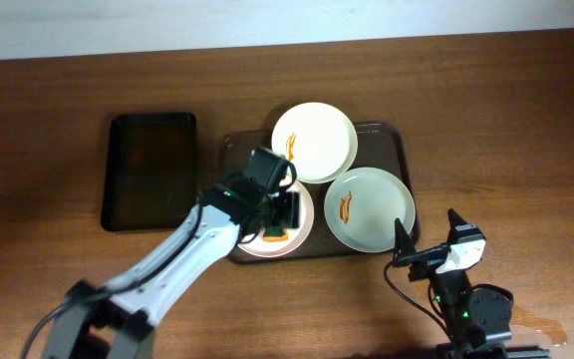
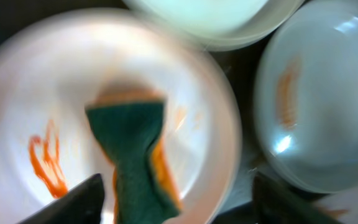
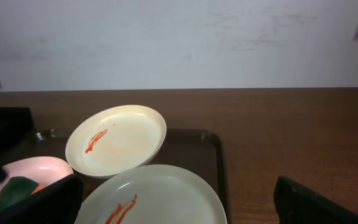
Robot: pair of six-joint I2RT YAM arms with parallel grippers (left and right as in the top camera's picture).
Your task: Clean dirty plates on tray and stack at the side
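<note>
Three white plates sit on the brown tray (image 1: 387,140). The back plate (image 1: 312,140), the right plate (image 1: 369,207) and the front-left plate (image 1: 302,234) each carry an orange smear. My left gripper (image 1: 285,207) hovers over the front-left plate (image 2: 36,93). Its fingers (image 2: 176,199) stand apart around a green and orange sponge (image 2: 132,155) that lies on this plate beside the smear (image 2: 48,162). The sponge touches neither finger. My right gripper (image 1: 427,244) is open and empty at the tray's front right corner. It faces the right plate (image 3: 160,199) and the back plate (image 3: 117,140).
A smaller black tray (image 1: 149,170) lies left of the brown tray on the wooden table. A white wall runs along the table's far edge (image 3: 179,43). Bare table lies right of the brown tray (image 3: 303,143).
</note>
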